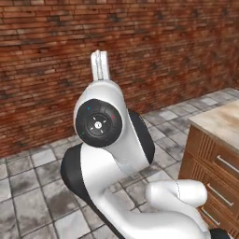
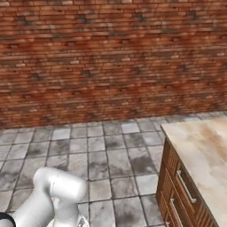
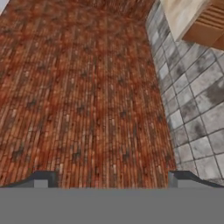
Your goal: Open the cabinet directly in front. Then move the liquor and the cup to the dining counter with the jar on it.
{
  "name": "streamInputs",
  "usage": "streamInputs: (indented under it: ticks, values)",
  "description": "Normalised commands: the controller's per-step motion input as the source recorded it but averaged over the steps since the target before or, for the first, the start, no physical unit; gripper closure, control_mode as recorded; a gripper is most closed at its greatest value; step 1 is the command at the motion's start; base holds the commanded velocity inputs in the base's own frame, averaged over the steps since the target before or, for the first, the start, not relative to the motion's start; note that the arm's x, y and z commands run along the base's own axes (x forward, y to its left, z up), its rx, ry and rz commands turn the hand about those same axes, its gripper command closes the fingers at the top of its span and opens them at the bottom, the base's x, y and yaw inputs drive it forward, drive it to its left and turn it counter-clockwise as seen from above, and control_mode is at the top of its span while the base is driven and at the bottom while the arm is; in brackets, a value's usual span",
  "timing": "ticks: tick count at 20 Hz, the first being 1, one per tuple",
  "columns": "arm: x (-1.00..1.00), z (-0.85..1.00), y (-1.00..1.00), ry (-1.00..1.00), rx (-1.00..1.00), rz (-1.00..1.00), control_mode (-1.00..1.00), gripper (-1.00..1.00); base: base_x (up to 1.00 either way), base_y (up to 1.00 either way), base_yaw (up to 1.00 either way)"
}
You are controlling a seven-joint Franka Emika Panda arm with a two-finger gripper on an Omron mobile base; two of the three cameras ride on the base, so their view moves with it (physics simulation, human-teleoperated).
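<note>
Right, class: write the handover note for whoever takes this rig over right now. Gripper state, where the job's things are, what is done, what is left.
Gripper: open, holding nothing, pointed at the brick wall.
In sight: a marble-topped counter with wooden drawers to the right, its visible part bare; grey tiled floor.
The cabinet, liquor, cup and jar are nowhere in these frames, so their places cannot be given.
Done: nothing can be confirmed from here.
Left: check the cabinet is open, then carry the liquor and cup to the counter with the jar.
</note>
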Motion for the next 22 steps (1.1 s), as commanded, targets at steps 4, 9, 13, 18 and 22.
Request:
streamInputs:
  ticks: [4,9,13,18,22]
  values:
    - [0.00,0.00,0.00,0.00,0.00,0.00,1.00,-1.00,0.19,0.63,0.41]
    - [0.00,0.00,0.00,0.00,0.00,0.00,1.00,-1.00,0.15,0.58,0.41]
    - [0.00,0.00,0.00,0.00,0.00,0.00,1.00,-1.00,0.12,0.54,0.41]
    - [0.00,0.00,0.00,0.00,0.00,0.00,1.00,-1.00,0.13,0.43,0.40]
    - [0.00,0.00,0.00,0.00,0.00,0.00,1.00,-1.00,0.22,0.18,0.37]
